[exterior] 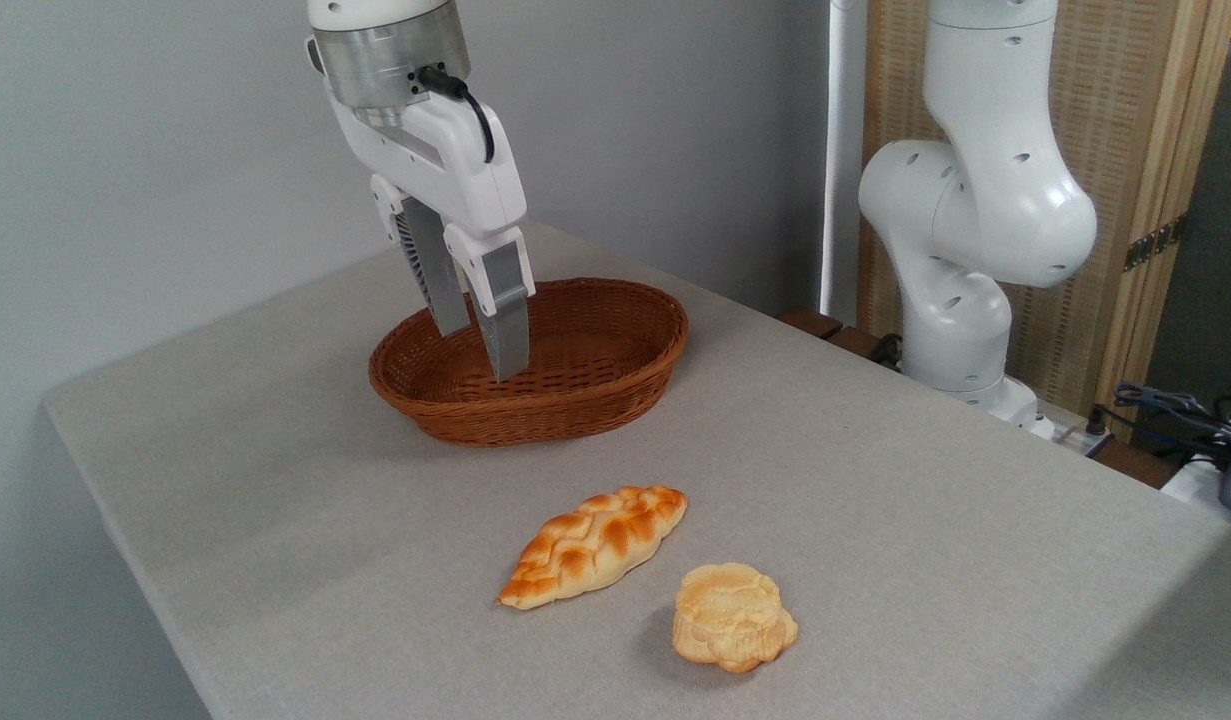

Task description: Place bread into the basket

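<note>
The work surface is a table covered in a pale grey, finely textured cloth, its far corner at 12 o'clock meeting a plain grey wall. At 2 o'clock, beyond the table edge, stands the white arm base, in front of a woven beige screen with a wooden frame; cables lie at 3 o'clock off the table. The basket, oval and reddish-brown, rests on the cloth toward 11 o'clock. The gripper hangs almost straight down, high above the table on the near side of the basket, with its two grey fingers parted wide and nothing between them: the end effector is released and unloaded. The bread sits on the cloth at 6 o'clock, well apart from the basket. Just beside it, toward 10 o'clock of the bun, lies a braided loaf, not touching it.
</note>
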You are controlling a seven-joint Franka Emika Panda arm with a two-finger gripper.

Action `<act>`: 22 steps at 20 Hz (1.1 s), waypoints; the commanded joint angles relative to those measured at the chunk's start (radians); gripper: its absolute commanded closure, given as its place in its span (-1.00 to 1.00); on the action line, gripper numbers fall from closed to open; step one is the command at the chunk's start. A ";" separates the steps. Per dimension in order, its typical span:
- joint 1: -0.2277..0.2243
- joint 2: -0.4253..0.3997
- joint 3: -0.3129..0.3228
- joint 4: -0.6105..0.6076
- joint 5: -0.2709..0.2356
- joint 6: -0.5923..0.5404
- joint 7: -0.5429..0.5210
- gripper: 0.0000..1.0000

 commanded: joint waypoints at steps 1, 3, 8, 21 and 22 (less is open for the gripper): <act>0.006 -0.007 -0.006 0.009 -0.011 -0.046 0.003 -1.00; 0.006 -0.007 -0.005 0.009 -0.011 -0.049 0.003 -1.00; 0.006 -0.007 -0.006 0.009 -0.011 -0.063 0.003 -1.00; 0.008 -0.013 -0.003 0.009 -0.011 -0.066 0.005 -1.00; 0.008 -0.013 -0.003 0.009 -0.011 -0.066 0.005 -1.00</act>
